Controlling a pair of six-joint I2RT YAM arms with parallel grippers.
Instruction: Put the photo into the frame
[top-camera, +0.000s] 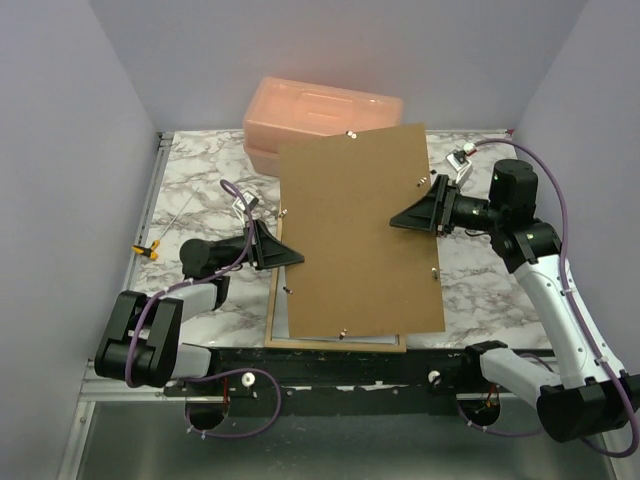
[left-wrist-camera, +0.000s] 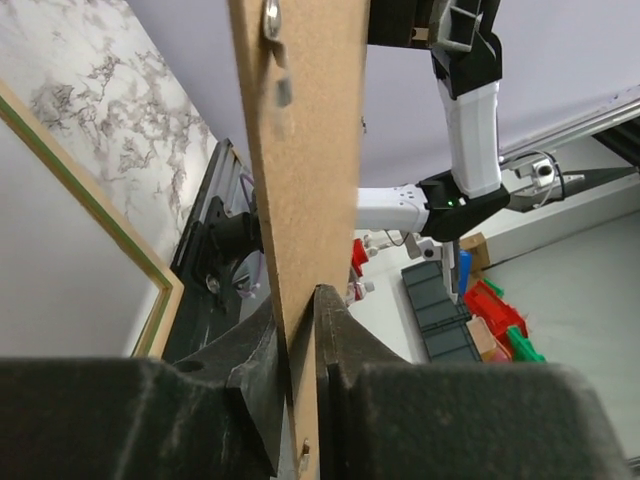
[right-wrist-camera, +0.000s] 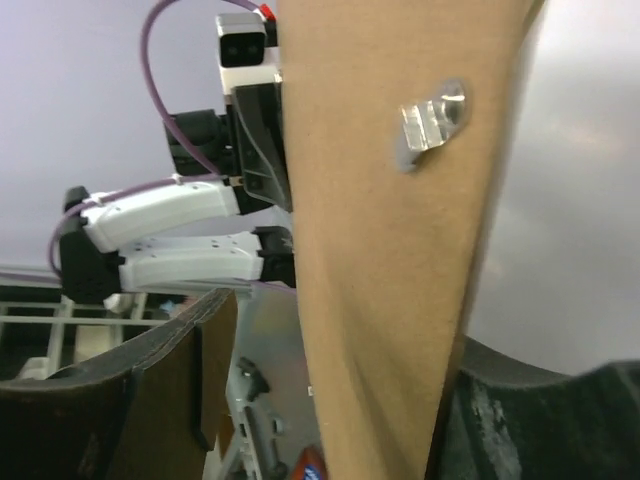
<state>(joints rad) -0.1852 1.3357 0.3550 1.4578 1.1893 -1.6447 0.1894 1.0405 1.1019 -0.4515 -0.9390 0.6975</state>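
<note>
Top external view: at the table's (top-camera: 200, 180) near edge lies the frame (top-camera: 335, 345). Only its pale near rail and part of its left rail show from under the board (top-camera: 355, 230). The board is raised over the frame and turned a little askew, so that it covers most of it.

The left gripper (top-camera: 285, 255) is at the board's left edge. In the left wrist view its jaws are pinched tight on that edge, both fingers (left-wrist-camera: 250, 360) pressed against the board. Beside them the same view shows the frame's green lip on the marble, with a pale sheet (left-wrist-camera: 60, 300) inside it. Whether that sheet is the photo I cannot tell.

The right gripper (top-camera: 400, 220) reaches over the board's right edge. In the right wrist view its jaws straddle the board loosely. One finger (right-wrist-camera: 150, 400) stands apart from the brown face, so it has no grip.

Farthest back, a peach box (top-camera: 320, 110) sits against the wall, with the board's far corner in front of it.
</note>
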